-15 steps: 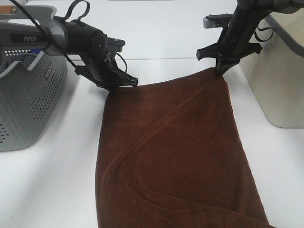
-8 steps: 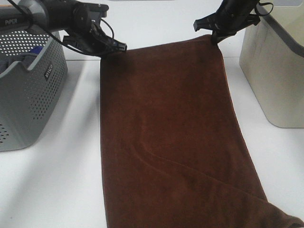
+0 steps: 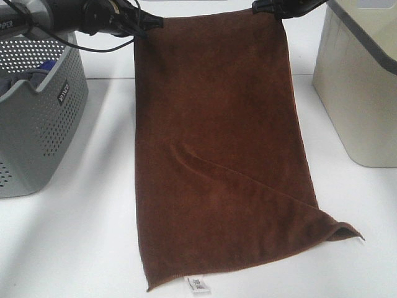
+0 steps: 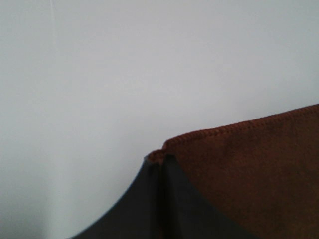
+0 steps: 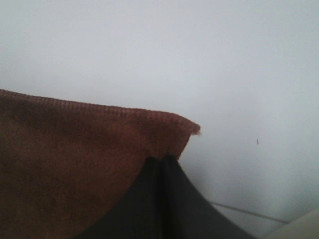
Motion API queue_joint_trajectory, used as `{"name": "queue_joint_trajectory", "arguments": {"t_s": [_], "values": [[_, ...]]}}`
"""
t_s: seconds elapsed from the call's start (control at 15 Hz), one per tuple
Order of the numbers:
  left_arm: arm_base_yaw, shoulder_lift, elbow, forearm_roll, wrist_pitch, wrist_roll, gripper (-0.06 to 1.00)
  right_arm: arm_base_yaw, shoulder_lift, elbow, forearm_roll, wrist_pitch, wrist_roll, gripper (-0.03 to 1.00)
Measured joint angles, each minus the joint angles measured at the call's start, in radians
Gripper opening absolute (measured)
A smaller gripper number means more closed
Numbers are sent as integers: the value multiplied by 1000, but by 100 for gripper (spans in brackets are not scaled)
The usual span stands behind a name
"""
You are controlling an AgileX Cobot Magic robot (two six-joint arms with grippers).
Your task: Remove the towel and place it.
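Two grippers hold the towel (image 3: 217, 149) up by its far corners, so the brown cloth hangs spread between the grey perforated basket (image 3: 37, 118) at left and the beige bin (image 3: 360, 93) at right. Its near edge, bearing a white tag (image 3: 198, 285), trails on the white table (image 3: 74, 248). The left gripper (image 3: 146, 22) pinches the far-left corner, the right gripper (image 3: 273, 9) the far-right, each clamped on cloth.

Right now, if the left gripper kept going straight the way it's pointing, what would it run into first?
Probably nothing solid. The left gripper is shut on the towel corner, and its wrist view shows only the towel's top edge and plain pale background beyond. The way looks free as far as the picture shows; depth is unclear.
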Motion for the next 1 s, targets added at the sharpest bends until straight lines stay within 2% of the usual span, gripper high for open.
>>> {"name": "queue_joint_trajectory", "arguments": {"t_s": [0.27,0.33,0.4,0.47,0.67,0.73,0.8,1.0], "values": [[5,80,-7,6,-118,0,0,0,86,-2,-31,-120,0,0],[5,95,-7,11,-143,0,2,0,108,-2,-32,-135,0,0],[5,102,-7,11,-155,0,8,0,127,-2,-32,-148,0,4],[5,106,-7,12,-160,0,21,0,137,-2,-32,-154,0,12],[5,106,-7,13,-208,0,64,0,142,-2,-34,-153,4,55],[5,106,-8,13,-213,0,71,0,139,-2,-34,-146,8,64],[4,106,-8,13,-213,0,73,0,128,-2,-34,-124,8,69],[-10,90,-10,9,-172,0,74,0,59,-2,-19,-14,10,73]]}}
